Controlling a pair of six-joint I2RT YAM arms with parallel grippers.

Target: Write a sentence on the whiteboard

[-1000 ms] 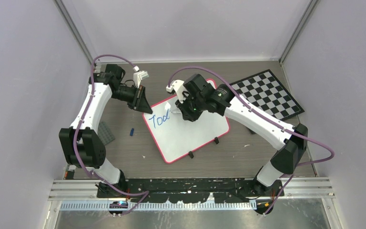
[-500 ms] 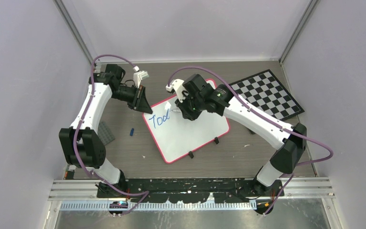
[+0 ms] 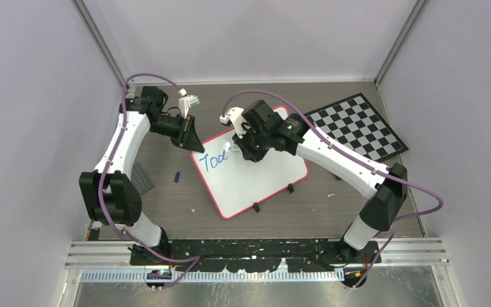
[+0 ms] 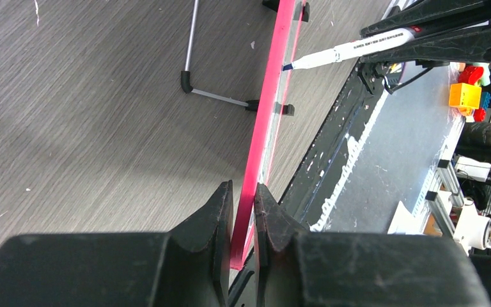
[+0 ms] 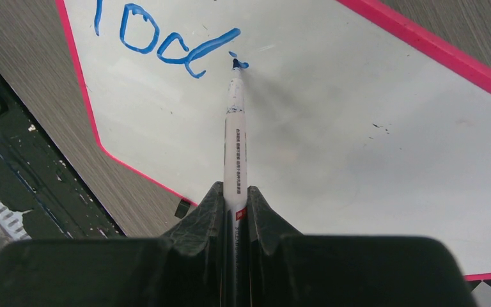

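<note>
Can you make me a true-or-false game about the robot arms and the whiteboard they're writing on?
1. The right gripper holds a marker with its tip on the whiteboard. True.
2. The writing is red. False: it is blue.
3. The left gripper pinches the whiteboard's pink edge. True.
4. The checkerboard lies on top of the whiteboard. False: it lies on the table beside it.
</note>
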